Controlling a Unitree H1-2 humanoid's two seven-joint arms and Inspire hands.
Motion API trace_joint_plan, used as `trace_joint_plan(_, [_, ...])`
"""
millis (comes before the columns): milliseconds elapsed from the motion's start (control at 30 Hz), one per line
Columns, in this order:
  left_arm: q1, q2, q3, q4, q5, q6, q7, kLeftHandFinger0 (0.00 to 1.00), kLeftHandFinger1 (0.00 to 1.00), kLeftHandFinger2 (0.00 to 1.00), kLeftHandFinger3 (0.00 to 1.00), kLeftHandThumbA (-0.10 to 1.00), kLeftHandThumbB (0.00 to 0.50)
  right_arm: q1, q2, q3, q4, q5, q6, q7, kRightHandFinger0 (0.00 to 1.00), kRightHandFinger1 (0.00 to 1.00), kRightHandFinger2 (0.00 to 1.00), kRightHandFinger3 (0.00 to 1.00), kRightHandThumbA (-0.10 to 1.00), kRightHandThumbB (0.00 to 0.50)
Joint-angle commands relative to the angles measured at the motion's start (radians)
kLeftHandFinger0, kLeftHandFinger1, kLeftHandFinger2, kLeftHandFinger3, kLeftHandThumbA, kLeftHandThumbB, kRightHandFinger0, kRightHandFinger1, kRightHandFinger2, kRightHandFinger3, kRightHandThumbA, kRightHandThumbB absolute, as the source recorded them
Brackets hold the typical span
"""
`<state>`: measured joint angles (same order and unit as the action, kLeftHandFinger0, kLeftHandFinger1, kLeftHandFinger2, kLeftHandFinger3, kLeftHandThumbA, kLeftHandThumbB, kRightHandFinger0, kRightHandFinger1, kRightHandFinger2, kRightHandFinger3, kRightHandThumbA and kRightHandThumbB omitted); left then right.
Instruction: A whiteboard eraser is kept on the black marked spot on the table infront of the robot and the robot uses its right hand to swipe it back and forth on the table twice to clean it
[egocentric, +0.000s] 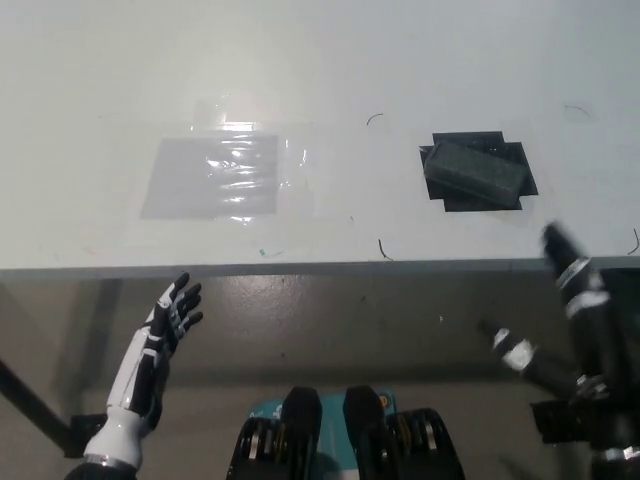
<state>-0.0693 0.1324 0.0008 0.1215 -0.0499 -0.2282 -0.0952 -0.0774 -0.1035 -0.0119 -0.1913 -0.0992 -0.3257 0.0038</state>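
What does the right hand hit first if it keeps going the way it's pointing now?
Likely not the table's near edge: the black right hand sits above it, fingers apart, aimed up-left toward the eraser on the black marked spot. The hand is high enough to clear the edge, but whether it would hit the eraser or clear that too is unclear.

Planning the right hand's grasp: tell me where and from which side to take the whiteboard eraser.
Grip the whiteboard eraser across its two long sides, coming down from above. It lies flat and skewed on the black marked spot, so turn the right robot hand, now above the table edge, to match.
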Motion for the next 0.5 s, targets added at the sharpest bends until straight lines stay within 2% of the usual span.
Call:
trace_joint_plan(0, [0.055, -0.007, -0.033, -0.099, -0.014, -0.049, -0.041, 1.0, 1.0, 1.0, 1.0, 1.0, 0.322, -0.217, -0.082, -0.102, -0.269, -0.098, 0.142, -0.02, 1.0, 1.0, 1.0, 1.0, 0.95, 0.262])
trace_joint_plan(33, [0.065, -0.008, -0.037, -0.101, -0.009, -0.055, -0.041, 1.0, 1.0, 1.0, 1.0, 1.0, 0.341, -0.276, -0.111, -0.115, -0.269, -0.138, 0.18, -0.008, 1.0, 1.0, 1.0, 1.0, 0.95, 0.217])
trace_joint_plan(67, [0.071, -0.007, -0.039, -0.1, -0.007, -0.06, -0.042, 1.0, 1.0, 1.0, 1.0, 1.0, 0.341, -0.32, -0.134, -0.122, -0.266, -0.168, 0.22, 0.003, 1.0, 1.0, 1.0, 1.0, 0.95, 0.206])
trace_joint_plan(100, [0.074, -0.005, -0.039, -0.097, -0.007, -0.061, -0.043, 1.0, 1.0, 1.0, 1.0, 1.0, 0.334, -0.366, -0.154, -0.125, -0.262, -0.183, 0.279, 0.018, 1.0, 1.0, 1.0, 1.0, 0.86, 0.188])
trace_joint_plan(133, [0.078, -0.002, -0.038, -0.093, -0.005, -0.061, -0.044, 1.0, 1.0, 1.0, 1.0, 1.0, 0.32, -0.469, -0.194, -0.126, -0.245, -0.21, 0.396, 0.05, 1.0, 1.0, 1.0, 1.0, 0.78, 0.194])
trace_joint_plan(200, [0.083, -0.005, -0.036, -0.101, -0.005, -0.049, -0.04, 1.0, 1.0, 1.0, 1.0, 1.0, 0.306, -0.564, -0.236, -0.109, -0.207, -0.266, 0.489, 0.084, 1.0, 1.0, 1.0, 1.0, 0.8, 0.208])
trace_joint_plan(300, [0.076, -0.003, -0.03, -0.088, 0.004, -0.065, -0.034, 1.0, 1.0, 1.0, 1.0, 1.0, 0.328, -0.726, -0.308, -0.044, -0.071, -0.3, 0.606, 0.163, 1.0, 1.0, 1.0, 1.0, 0.79, 0.241])
trace_joint_plan(367, [0.066, 0.002, -0.023, -0.071, 0.002, -0.081, -0.033, 1.0, 1.0, 1.0, 1.0, 1.0, 0.343, -0.831, -0.342, 0.018, 0.045, -0.343, 0.671, 0.218, 1.0, 1.0, 1.0, 1.0, 0.84, 0.276])
trace_joint_plan(400, [0.063, 0.004, -0.022, -0.068, 0.0, -0.083, -0.034, 1.0, 1.0, 1.0, 1.0, 1.0, 0.345, -0.867, -0.353, 0.042, 0.085, -0.354, 0.695, 0.24, 1.0, 1.0, 1.0, 1.0, 0.86, 0.276])
trace_joint_plan(467, [0.057, 0.008, -0.016, -0.061, -0.009, -0.082, -0.037, 1.0, 1.0, 1.0, 1.0, 1.0, 0.351, -0.979, -0.359, 0.122, 0.264, -0.405, 0.693, 0.279, 1.0, 1.0, 1.0, 1.0, 0.91, 0.299])
